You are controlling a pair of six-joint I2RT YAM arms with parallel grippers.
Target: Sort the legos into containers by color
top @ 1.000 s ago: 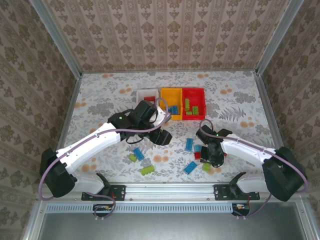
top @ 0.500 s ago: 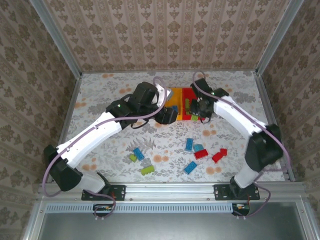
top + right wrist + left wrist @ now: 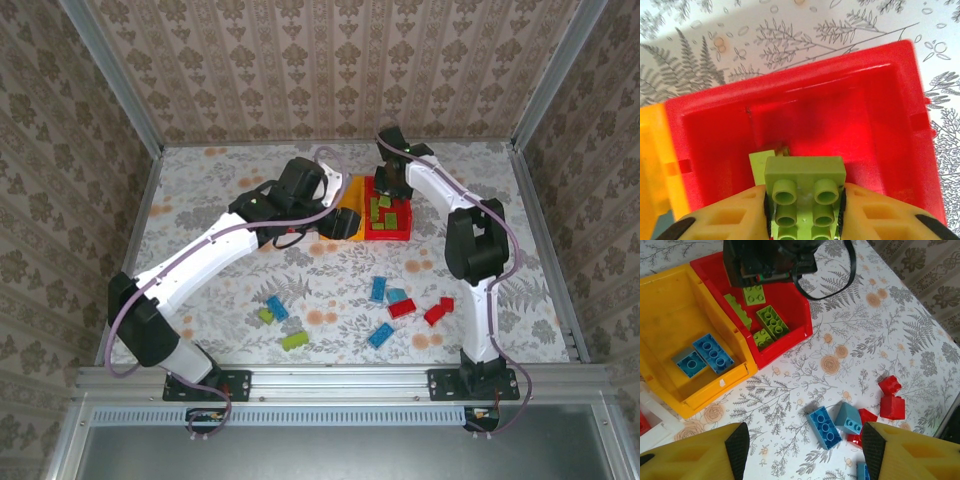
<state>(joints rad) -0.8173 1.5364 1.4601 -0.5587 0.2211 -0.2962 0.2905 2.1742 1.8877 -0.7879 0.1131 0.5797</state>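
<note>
The right claw (image 3: 805,212) is clamped on a lime green brick (image 3: 805,182), with a yellow finger pressed against each side and the studs turned up toward the wrist camera. It hangs right over the red bin (image 3: 790,87), toward its far end. A sliver of another green piece shows on the bin floor beneath the held brick. From the other arm's camera, several green bricks (image 3: 772,321) can be seen lying loose in that same bin, some flat and some leaning on each other.

The left claw (image 3: 805,450) is spread wide with nothing between its fingers (image 3: 737,445). It hovers above the worktop (image 3: 200,190), just off the near corner of the yellow bin (image 3: 670,305). That bin stands hard against the red one, side by side. Two blue bricks (image 3: 713,353) lie flat and touching near its front wall. A corner of the white bin (image 3: 652,415) pokes in just beside the yellow one, with a bit of red showing inside.

More bricks lie scattered toward the near edge of the worktop. On the right is a cluster of red bricks (image 3: 438,312) and loose blue ones (image 3: 379,289). Well apart on the left are a single blue piece (image 3: 277,307) and two green pieces (image 3: 295,340).
</note>
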